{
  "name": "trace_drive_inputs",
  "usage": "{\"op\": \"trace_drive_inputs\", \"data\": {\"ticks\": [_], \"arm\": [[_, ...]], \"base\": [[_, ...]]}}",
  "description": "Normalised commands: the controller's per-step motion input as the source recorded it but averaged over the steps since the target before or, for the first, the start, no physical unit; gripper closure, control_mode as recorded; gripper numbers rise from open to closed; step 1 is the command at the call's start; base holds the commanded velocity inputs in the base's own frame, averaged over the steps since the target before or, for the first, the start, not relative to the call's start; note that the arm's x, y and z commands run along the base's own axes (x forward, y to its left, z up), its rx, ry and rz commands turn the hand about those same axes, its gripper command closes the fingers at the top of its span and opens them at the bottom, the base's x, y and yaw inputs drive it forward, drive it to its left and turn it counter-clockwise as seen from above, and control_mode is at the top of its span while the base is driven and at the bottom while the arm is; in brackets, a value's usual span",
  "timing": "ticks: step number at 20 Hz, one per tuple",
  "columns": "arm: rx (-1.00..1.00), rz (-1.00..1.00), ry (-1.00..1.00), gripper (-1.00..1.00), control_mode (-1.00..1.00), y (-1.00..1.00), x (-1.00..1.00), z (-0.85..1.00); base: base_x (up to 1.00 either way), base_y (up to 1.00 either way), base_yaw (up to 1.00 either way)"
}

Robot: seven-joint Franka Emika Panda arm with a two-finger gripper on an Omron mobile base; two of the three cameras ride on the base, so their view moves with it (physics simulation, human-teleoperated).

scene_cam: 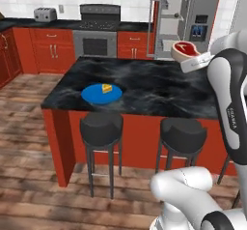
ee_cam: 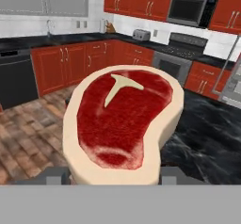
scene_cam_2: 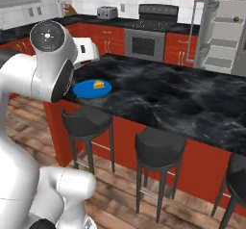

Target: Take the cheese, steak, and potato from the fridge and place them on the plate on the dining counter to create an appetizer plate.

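The claw (ee_cam: 115, 176) is pinching the steak (ee_cam: 123, 122) from both sides, carrying it in the air in front of the dining counter (scene_cam: 159, 86), well apart from the blue plate (scene_cam: 96, 96) that sits near the counter's front left corner. The cheese (scene_cam: 106, 88) already lies on that plate, toward its back edge. Beyond the counter, the fridge (scene_cam: 193, 16) stands with a door open; a small round thing on one of its shelves may be the potato, but it is too small to be sure. My worry is the long carry across to the plate: the slab is wide and held only by its edges, so it could tip or slip out before it gets there. Set down carelessly, it could also land on the cheese or nudge it off the plate. The only writing I can spot is a small dark word running down the arm's forearm, which reads "FRANKA".
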Motion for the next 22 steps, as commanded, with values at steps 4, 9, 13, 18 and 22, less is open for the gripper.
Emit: {"op": "trace_drive_inputs", "data": {"ticks": [4, 9, 13, 18, 22], "arm": [[0.00, 0.00, 0.00, 1.00, 1.00, 0.00, 0.00, 0.00], [0.00, 0.00, 0.00, 1.00, 1.00, 0.00, 0.00, 0.00], [0.00, 0.00, 0.00, 1.00, 1.00, 0.00, 0.00, 0.00], [0.00, 0.00, 0.00, 1.00, 1.00, 0.00, 0.00, 0.00], [0.00, 0.00, 0.00, 1.00, 1.00, 0.00, 0.00, 0.00]], "base": [[0.00, 1.00, -0.31], [0.11, 0.91, -0.34], [0.38, 0.68, -0.43], [0.52, 0.44, -0.43], [0.64, 0.05, -0.42]]}}
